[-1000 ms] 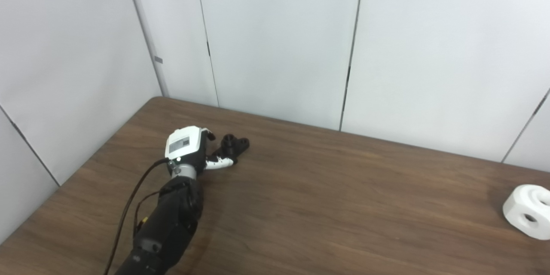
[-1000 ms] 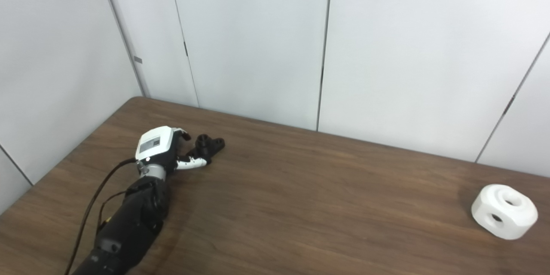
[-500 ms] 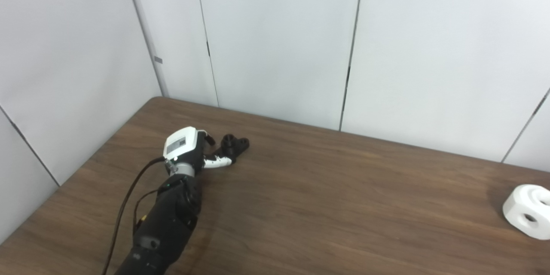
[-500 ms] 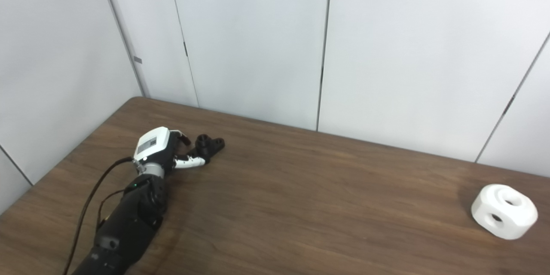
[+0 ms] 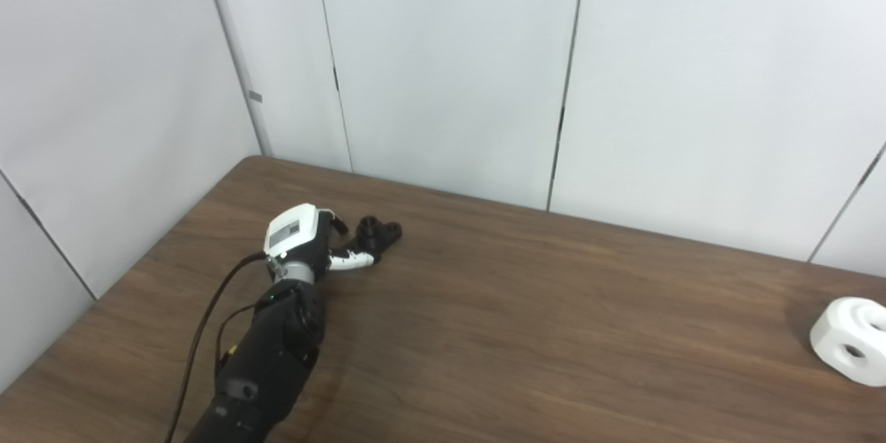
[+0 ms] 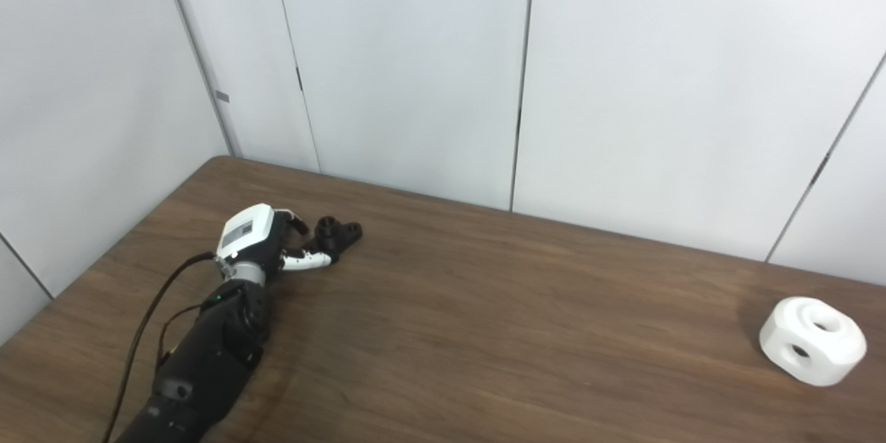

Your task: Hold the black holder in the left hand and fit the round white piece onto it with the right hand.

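**Left eye view crops the white piece; right eye view shows it whole**

Left eye view cuts off the round white piece (image 5: 853, 350) at the picture's right edge, so only part of its body appears. The right eye view shows the round white piece entire: a squat, rounded white block with a hole in its top face and another in its side, sitting on the brown wood-grain counter (image 6: 484, 332) near the right end, well apart from everything else.

Both views show the left hand (image 6: 259, 243) at the far left part of the counter, its dark arm rising from the bottom edge with a black cable trailing along it. The hand has a white back plate with a grey label. Its fingers (image 6: 310, 261) are spread, one white-tipped finger reaching toward the black holder (image 6: 337, 230) and lying just beside its near edge; whether it touches cannot be told. The other fingers curl above and to the left of the holder without closing on it.

The black holder is a small dark part with a raised round socket and a second ring beside it, resting on the counter near the back-left corner. Pale wall panels stand behind the counter.
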Available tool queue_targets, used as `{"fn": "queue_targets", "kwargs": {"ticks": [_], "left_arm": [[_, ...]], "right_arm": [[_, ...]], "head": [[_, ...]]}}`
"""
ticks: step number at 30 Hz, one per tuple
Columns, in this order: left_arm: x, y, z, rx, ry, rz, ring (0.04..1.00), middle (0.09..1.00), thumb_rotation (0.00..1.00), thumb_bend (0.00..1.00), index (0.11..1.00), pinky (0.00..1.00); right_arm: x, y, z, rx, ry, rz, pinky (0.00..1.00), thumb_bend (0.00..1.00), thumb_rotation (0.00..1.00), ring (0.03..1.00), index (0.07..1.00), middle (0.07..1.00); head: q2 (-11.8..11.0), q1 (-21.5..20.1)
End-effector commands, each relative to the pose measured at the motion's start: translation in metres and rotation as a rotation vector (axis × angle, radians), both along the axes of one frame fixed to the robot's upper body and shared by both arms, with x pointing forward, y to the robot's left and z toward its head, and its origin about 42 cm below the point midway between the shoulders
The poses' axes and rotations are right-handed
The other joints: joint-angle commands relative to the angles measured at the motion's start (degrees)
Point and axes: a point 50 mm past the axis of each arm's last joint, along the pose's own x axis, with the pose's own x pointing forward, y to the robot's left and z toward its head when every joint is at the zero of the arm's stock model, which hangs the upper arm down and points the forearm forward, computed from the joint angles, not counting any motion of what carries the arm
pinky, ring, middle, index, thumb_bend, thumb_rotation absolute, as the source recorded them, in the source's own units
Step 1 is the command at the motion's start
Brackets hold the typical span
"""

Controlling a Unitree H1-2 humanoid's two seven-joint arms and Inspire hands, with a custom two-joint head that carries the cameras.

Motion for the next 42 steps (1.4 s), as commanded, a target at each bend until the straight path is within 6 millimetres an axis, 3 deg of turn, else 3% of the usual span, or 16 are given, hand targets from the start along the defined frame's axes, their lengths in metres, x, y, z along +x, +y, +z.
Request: {"fn": "queue_targets", "kwargs": {"ticks": [1,10,30,31,33,42], "left_arm": [[0.010,0.000,0.018,0.026,-0.057,0.001,0.911,0.839,0.33,0.80,0.629,1.00],[0.008,0.000,0.014,-0.034,-0.064,-0.016,0.906,0.825,0.25,0.79,0.582,1.00],[0.006,0.000,0.010,-0.044,-0.047,-0.021,0.909,0.821,0.21,0.79,0.554,1.00],[0.006,0.001,0.010,-0.048,-0.047,-0.024,0.910,0.821,0.14,0.66,0.523,1.00],[0.006,0.001,0.008,-0.053,-0.044,-0.026,0.916,0.820,0.09,0.55,0.494,1.00],[0.005,0.001,0.007,-0.083,-0.044,-0.034,0.913,0.803,0.05,0.52,0.482,1.00]], "right_arm": [[-0.012,0.005,-0.011,0.024,0.054,-0.010,0.91,0.46,1.00,0.949,0.973,0.946],[-0.013,0.005,-0.010,0.021,0.059,-0.011,0.90,0.47,1.00,0.948,0.971,0.943],[-0.014,0.007,-0.009,0.024,0.060,-0.011,0.89,0.48,1.00,0.944,0.968,0.940],[-0.014,0.007,-0.009,0.024,0.059,-0.011,0.89,0.48,1.00,0.944,0.968,0.939],[-0.014,0.007,-0.009,0.026,0.060,-0.012,0.89,0.49,1.00,0.941,0.966,0.938],[-0.014,0.008,-0.008,0.025,0.064,-0.016,0.89,0.51,1.00,0.935,0.962,0.935]], "head": [[0.08,0.09],[0.54,0.04],[1.02,-0.37],[1.02,-0.37],[1.10,-0.41],[1.16,-0.60]]}}
